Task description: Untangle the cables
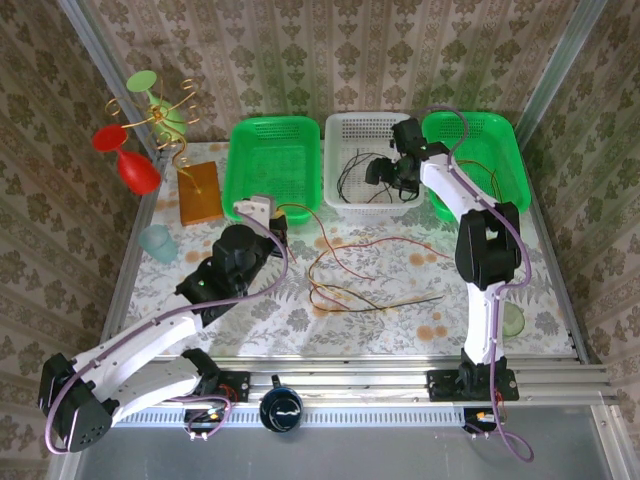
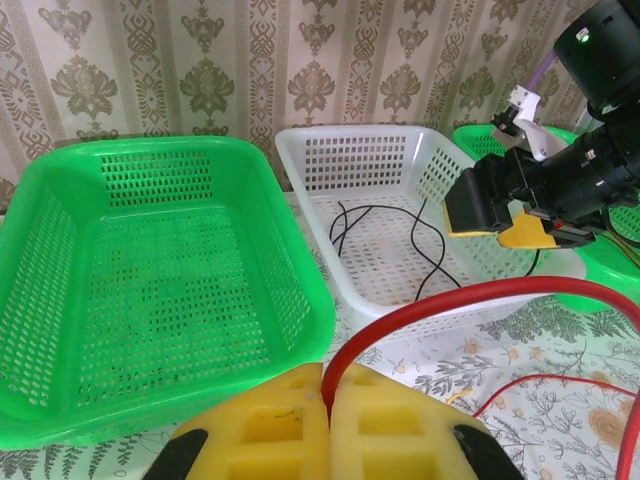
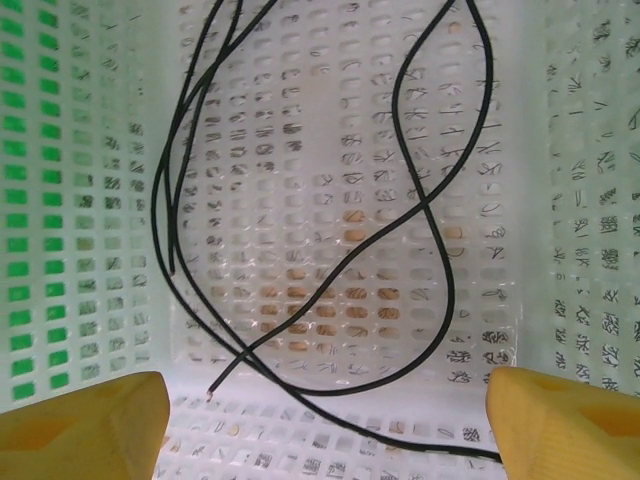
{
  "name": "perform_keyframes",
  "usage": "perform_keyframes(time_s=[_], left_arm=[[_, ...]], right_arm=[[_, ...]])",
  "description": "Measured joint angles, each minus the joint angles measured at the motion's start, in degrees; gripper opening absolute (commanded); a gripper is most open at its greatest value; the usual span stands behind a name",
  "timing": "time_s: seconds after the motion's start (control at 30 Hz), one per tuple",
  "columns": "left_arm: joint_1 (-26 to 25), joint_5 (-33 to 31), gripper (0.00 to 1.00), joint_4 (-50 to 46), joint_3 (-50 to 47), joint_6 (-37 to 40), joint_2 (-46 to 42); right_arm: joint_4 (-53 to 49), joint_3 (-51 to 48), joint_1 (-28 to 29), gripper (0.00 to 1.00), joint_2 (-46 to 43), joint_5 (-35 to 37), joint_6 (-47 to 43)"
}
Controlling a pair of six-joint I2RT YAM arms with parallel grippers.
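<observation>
Robot lab cell (mock home), wallpapered panels point(image 1: 330, 50), aluminium frame rails point(image 1: 400, 372)

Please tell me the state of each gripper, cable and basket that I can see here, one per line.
left gripper: shut on the red cable
right gripper: open, over the white basket
black cable: lying loose in the white basket, not held
left green basket: empty
cables on the table: crossed over one another

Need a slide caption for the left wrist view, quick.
Left gripper shut on the red cable, facing the green basket and the white basket with a black cable inside.
</observation>
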Motion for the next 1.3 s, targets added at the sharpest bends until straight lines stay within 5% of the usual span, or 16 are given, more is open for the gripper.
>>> perform_keyframes(time_s=[0.33, 0.5, 0.73, 0.9, 1.17, 1.2, 1.3], left_arm=[[0.0, 3.1, 0.0, -1.0, 7.7, 0.0, 7.3], [0.1, 5.7, 0.0, -1.6, 11.8, 0.0, 10.8], [0.5, 8.9, 0.0, -1.9, 14.0, 0.0, 13.7], [0.4, 10.3, 0.0, -2.4, 14.3, -0.3, 14.2], [0.4, 10.9, 0.0, -3.5, 14.3, -1.6, 13.9], [0.4, 10.9, 0.01, -3.5, 14.3, -1.7, 13.7], [0.4, 10.9, 0.41, -3.5, 14.2, -2.1, 13.1]], right_arm=[[16.4, -23.7, -0.3, 0.76, -28.1, -16.5, -13.0], [29.9, -41.6, 0.0, 0.87, -44.5, -25.2, -21.4], [30.3, -45.7, 5.2, 0.88, -49.4, -30.9, -30.1], [31.6, -45.7, 9.9, 0.68, -46.8, -31.2, -31.7], [30.3, -40.6, 10.6, 0.0, -35.1, -29.5, -28.1], [29.8, -40.1, 10.6, 0.0, -34.9, -29.4, -27.8], [28.2, -38.6, 10.6, 0.0, -34.8, -28.5, -27.5]])
